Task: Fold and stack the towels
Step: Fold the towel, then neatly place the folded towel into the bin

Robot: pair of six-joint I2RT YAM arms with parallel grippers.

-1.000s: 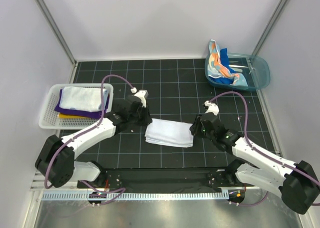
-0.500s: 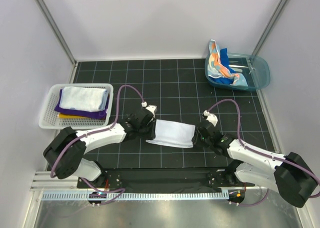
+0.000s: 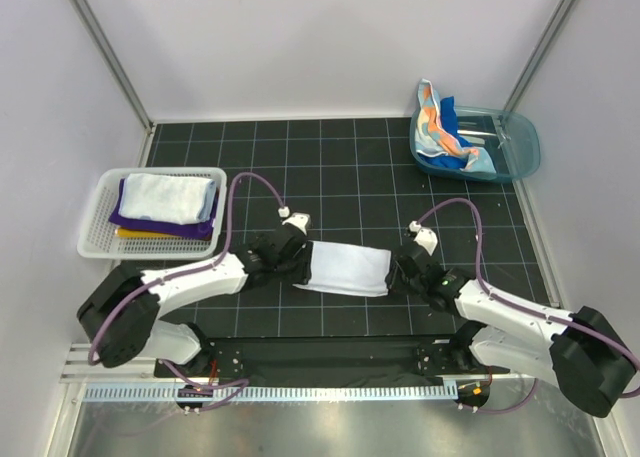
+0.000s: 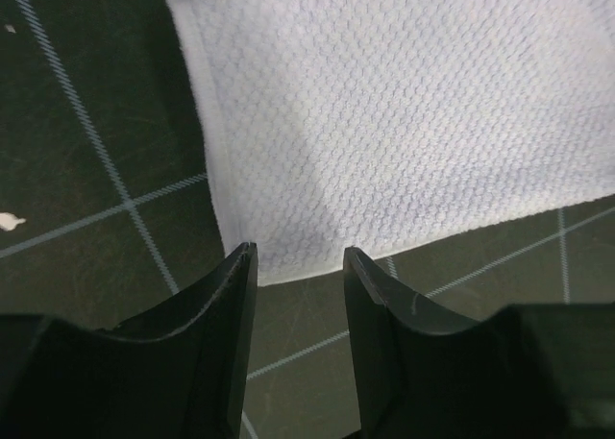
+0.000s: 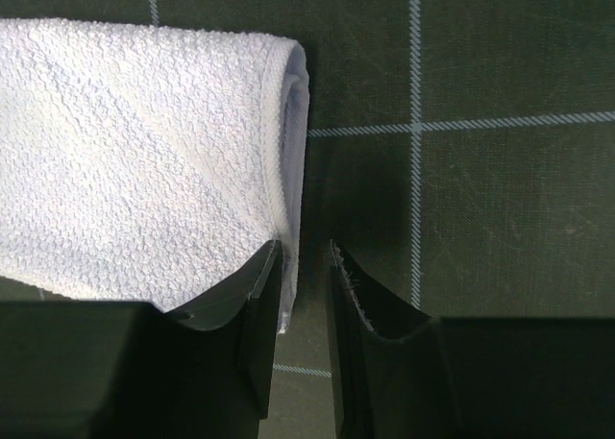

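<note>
Top view: folded white towel (image 3: 345, 268) lies flat at centre, left gripper (image 3: 302, 260) at its left end, right gripper (image 3: 398, 269) at its right. Stack (image 3: 165, 202) of three sits in basket (image 3: 95, 242), left; loose towels (image 3: 445, 132) in tub (image 3: 525, 155), upper right. Left wrist: jaws spread, towel corner between tips, unpinched. Right wrist: jaws narrowly apart at the fold. Judged past halfway: this one unstacked, tub ones unfolded.

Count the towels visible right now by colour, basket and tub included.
White towels: 2, stacked one, folded one
Purple towel: 1
Yellow towel: 1
Bright blue towel: 1
Spotted towel: 1
Total: 6 visible
</note>
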